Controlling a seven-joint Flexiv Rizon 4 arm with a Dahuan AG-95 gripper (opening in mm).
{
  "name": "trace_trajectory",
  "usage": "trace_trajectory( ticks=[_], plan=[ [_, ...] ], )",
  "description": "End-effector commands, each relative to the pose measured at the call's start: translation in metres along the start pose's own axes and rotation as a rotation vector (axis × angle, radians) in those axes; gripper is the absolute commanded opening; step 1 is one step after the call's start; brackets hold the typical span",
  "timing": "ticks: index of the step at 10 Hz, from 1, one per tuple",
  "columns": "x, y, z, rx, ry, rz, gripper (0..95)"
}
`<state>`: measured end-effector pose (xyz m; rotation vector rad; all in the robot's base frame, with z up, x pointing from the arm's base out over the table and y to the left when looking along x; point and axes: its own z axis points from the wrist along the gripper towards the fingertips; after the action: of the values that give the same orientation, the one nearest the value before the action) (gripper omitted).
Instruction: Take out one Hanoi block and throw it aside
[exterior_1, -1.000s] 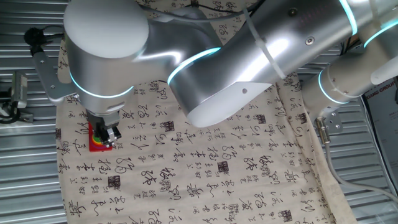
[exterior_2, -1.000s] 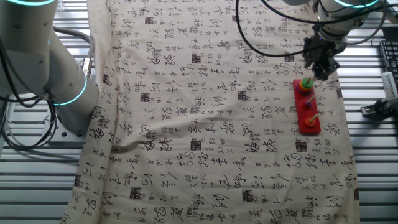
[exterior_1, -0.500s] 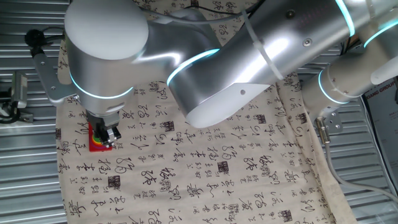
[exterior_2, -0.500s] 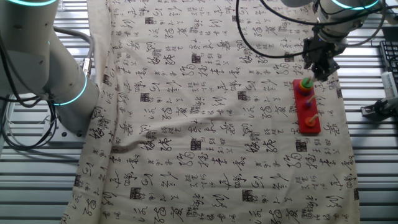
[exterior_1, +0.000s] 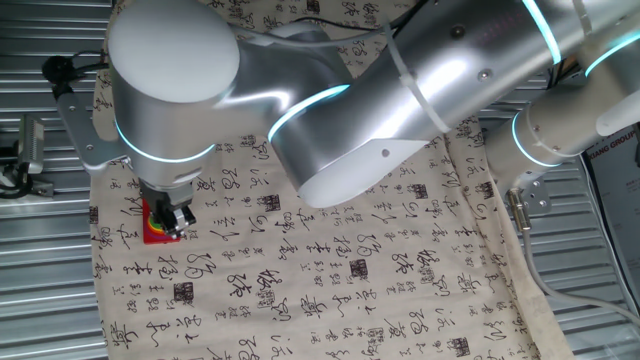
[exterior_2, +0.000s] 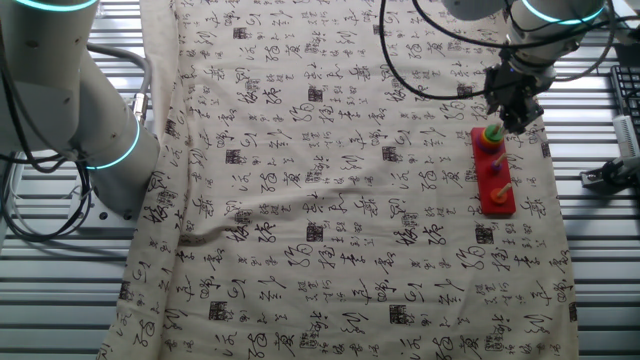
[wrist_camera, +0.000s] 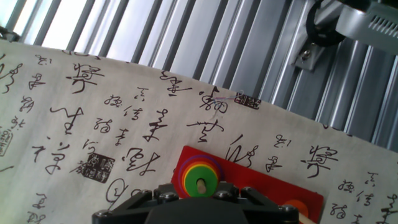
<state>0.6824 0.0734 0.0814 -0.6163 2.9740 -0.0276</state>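
We held our gripper directly above the green Hanoi block, which sat on top of the coloured stack on its peg in the red base. Its jaws stood apart, not yet grasping, so they could descend around the block.

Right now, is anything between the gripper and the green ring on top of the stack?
Nothing visible. The gripper hangs just above the green ring, which tops the stack on its peg on the red base. No other object is in the gap.
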Motion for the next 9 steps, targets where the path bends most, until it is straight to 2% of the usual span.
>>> trace_trajectory(
  ticks=[1, 9],
  plan=[
    [-0.0004, 0.0007, 0.0006, -0.007, 0.000, -0.016, 38.0],
    [0.0005, 0.0003, 0.0100, -0.005, -0.003, -0.030, 38.0]
  ],
)
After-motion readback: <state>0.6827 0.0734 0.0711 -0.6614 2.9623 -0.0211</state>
